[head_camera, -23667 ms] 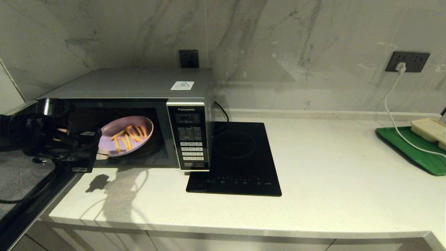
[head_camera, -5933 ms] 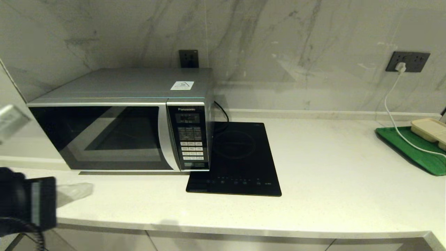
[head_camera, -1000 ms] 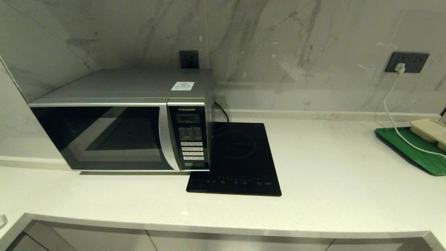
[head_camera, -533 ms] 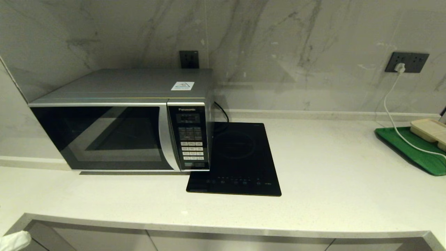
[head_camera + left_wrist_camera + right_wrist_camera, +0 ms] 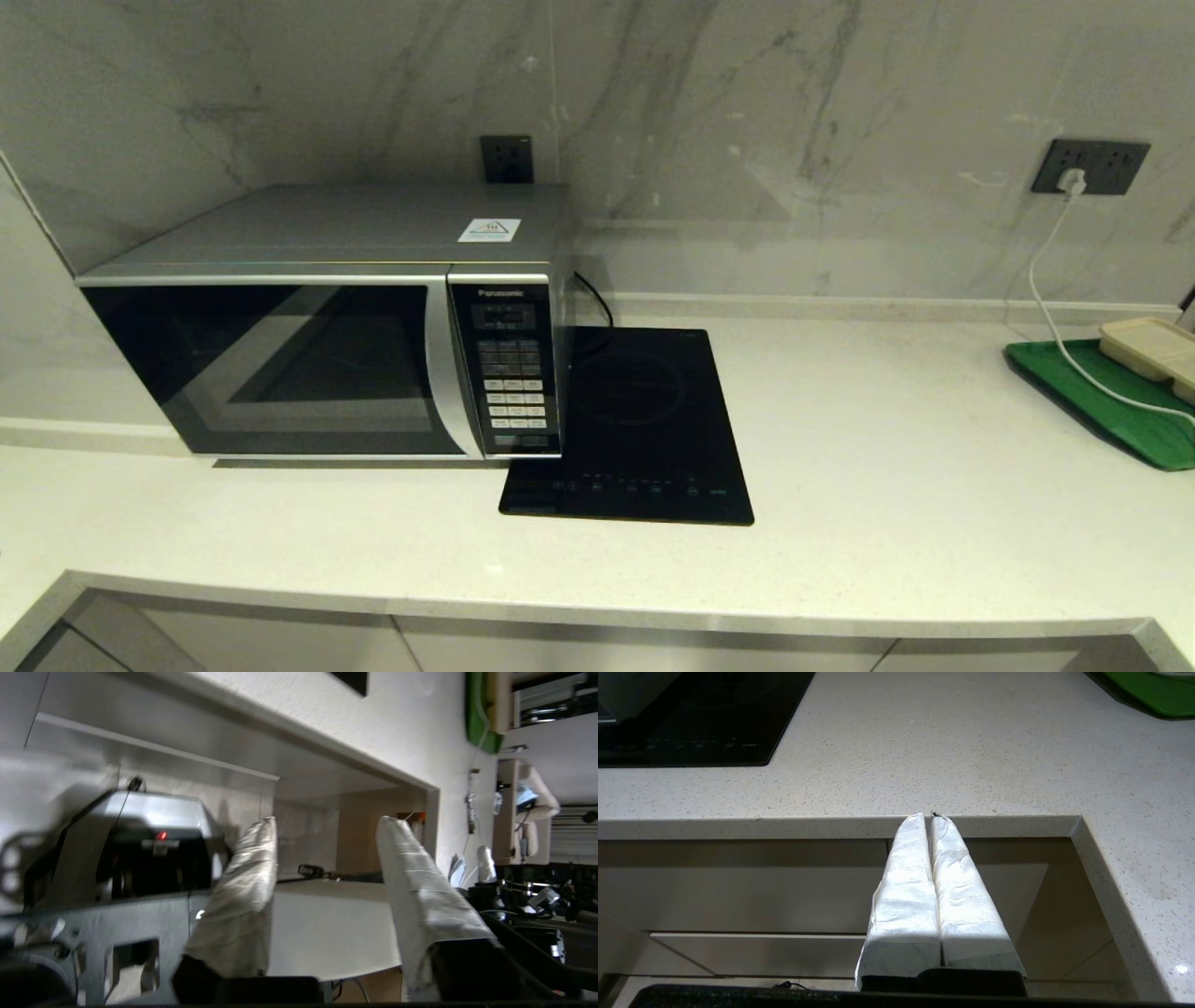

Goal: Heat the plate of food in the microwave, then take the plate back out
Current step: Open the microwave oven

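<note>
Left gripper [image 5: 327, 830] below the counter [image 5: 840, 448] edge, out of the head view where its white tip showed a moment ago, fingers [image 5: 243, 891] apart and empty, microwave [image 5: 327, 327] door shut as before (plate unseen behind the dark glass), right gripper [image 5: 930, 817] parked, fingers pressed together, just under the counter edge.

The silver microwave [image 5: 327, 322] before me stands at the left of the bench [image 5: 840, 523], its dark glass door shut, keypad at right; the plate cannot be seen.

Kitchen: microwave [image 5: 322, 359], cooktop [image 5: 635, 425], marble.
</note>
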You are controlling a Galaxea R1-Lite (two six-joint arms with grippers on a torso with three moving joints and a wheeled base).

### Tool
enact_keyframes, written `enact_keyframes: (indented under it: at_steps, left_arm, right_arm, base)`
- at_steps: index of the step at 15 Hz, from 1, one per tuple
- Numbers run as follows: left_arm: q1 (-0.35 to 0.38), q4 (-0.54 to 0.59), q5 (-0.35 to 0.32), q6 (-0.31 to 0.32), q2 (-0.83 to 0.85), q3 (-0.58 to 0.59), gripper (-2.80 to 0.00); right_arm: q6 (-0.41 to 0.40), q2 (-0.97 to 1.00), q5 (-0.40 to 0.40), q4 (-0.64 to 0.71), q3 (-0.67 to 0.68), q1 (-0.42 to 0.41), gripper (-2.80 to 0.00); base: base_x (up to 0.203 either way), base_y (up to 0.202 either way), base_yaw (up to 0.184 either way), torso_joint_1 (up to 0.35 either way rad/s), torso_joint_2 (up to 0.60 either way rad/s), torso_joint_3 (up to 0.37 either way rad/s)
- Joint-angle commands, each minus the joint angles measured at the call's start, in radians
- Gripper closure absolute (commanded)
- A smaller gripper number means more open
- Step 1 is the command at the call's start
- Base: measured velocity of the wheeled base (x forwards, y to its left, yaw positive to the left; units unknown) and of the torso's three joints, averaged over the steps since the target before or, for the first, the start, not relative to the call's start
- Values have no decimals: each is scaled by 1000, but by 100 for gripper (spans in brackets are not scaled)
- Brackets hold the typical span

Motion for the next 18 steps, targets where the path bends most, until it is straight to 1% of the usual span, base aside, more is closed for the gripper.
enact_keyframes:
  at_steps: [1,2,3,6,7,8,10,13,15,16,18]
  left_arm:
    - [44,-82,-87,16,18,20,-280]
    - [46,-145,-130,14,36,50,-280]
    - [47,-252,-163,12,63,90,-280]
    - [52,-649,-230,16,204,226,-280]
    - [58,-743,-259,20,269,251,-280]
    - [78,-827,-304,38,341,267,-280]
    - [140,-946,-427,129,490,278,-280]
    - [209,-1039,-592,310,723,256,-280]
    - [232,-1066,-697,511,843,242,-280]
    - [236,-1073,-726,569,888,237,-280]
    - [239,-1084,-761,655,976,202,-280]
  right_arm:
    - [0,1,0,1,0,1,0]
    - [0,1,0,1,0,-1,0]
    - [0,1,0,1,0,1,0]
    - [0,1,0,1,0,-1,0]
    - [0,1,0,1,0,1,0]
    - [0,1,0,1,0,1,0]
    - [0,1,0,1,0,1,0]
    - [0,1,0,1,0,1,0]
    - [0,1,0,1,0,1,0]
    - [0,1,0,1,0,1,0]
    - [0,1,0,1,0,1,0]
  base:
    - [0,0,0,0,0,0]
    - [0,0,0,0,0,0]
    - [0,0,0,0,0,0]
    - [0,0,0,0,0,0]
    - [0,0,0,0,0,0]
    - [0,0,0,0,0,0]
    - [0,0,0,0,0,0]
    - [0,0,0,0,0,0]
    - [0,0,0,0,0,0]
    - [0,0,0,0,0,0]
    - [0,0,0,0,0,0]
